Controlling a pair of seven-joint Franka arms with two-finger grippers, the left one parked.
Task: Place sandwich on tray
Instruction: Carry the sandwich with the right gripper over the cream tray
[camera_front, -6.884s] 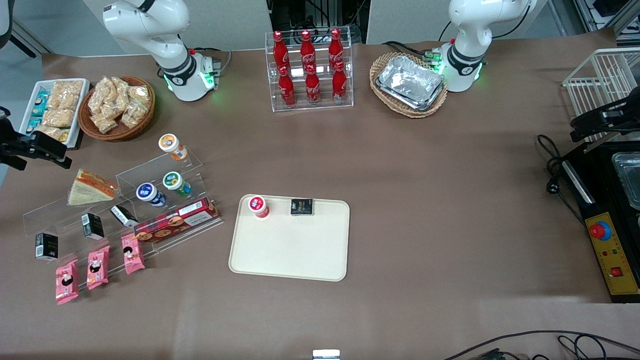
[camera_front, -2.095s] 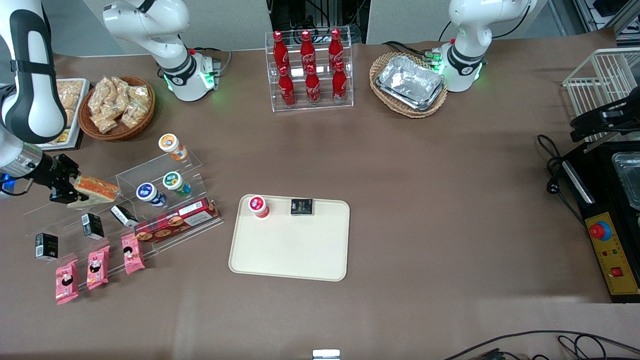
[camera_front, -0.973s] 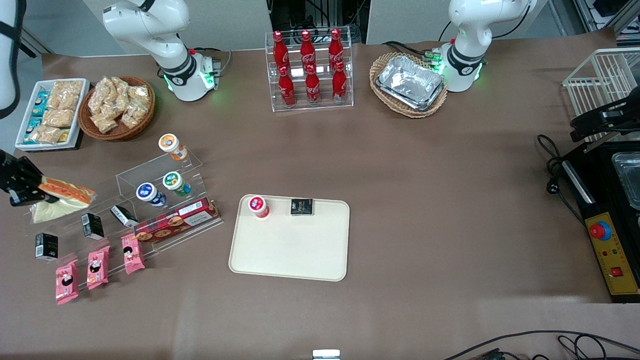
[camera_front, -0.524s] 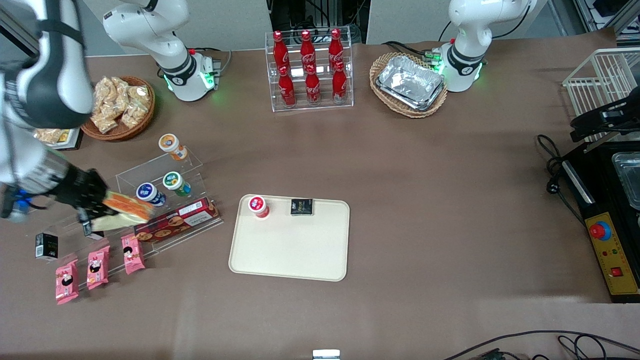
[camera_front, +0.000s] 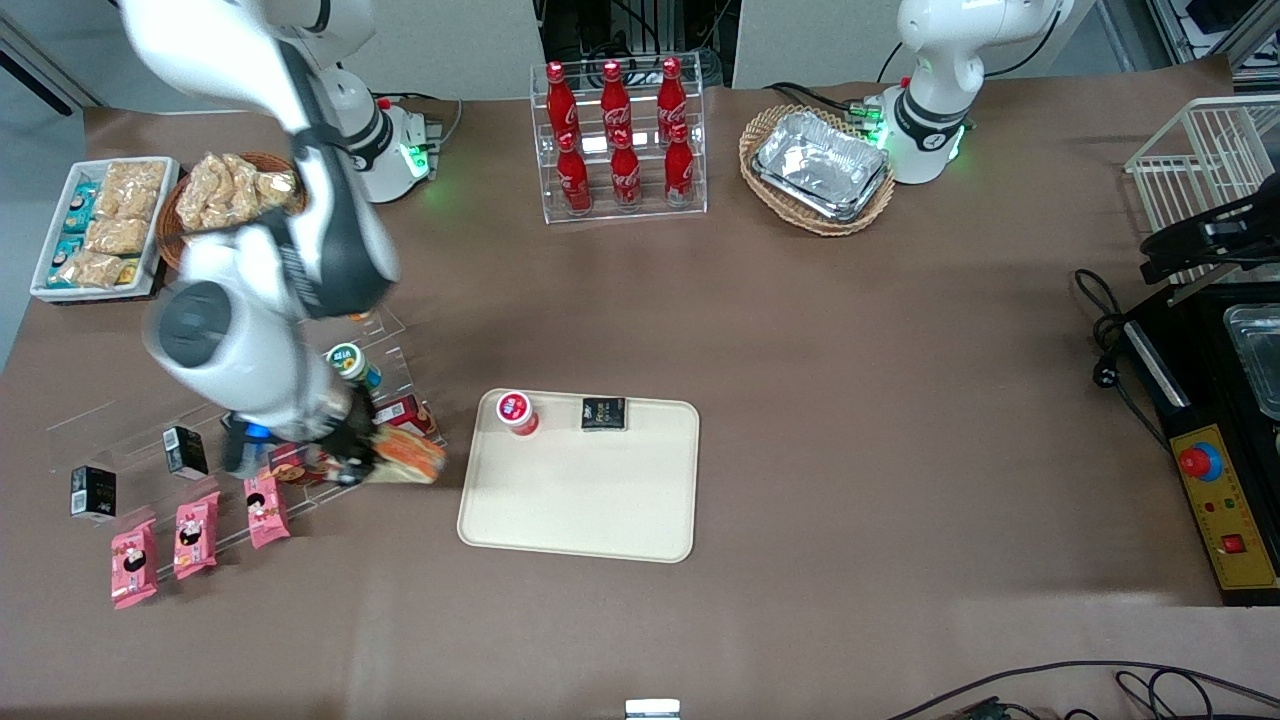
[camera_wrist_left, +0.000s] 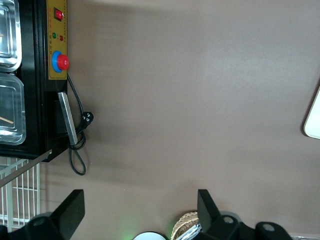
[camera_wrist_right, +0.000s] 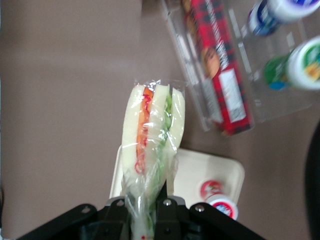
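In the front view the right arm reaches down from about eleven o'clock over the acrylic display stand (camera_front: 240, 400), its white forearm slanting toward the table and its wrist bent low. The gripper (camera_front: 365, 458) carries the sandwich (camera_front: 408, 458) above the table, just beside the tray (camera_front: 590, 500) at the tray's nine o'clock edge, not yet over it. A red-capped cup (camera_front: 516, 412) and a small black packet (camera_front: 603, 413) sit on the tray along its twelve o'clock rim. In the right wrist view the gripper (camera_wrist_right: 150, 212) has its jaws pinching the sandwich (camera_wrist_right: 152, 137) by its wrapped narrow end, held edge-on, with the tray (camera_wrist_right: 187, 167) and the red biscuit box (camera_wrist_right: 215, 65) below.
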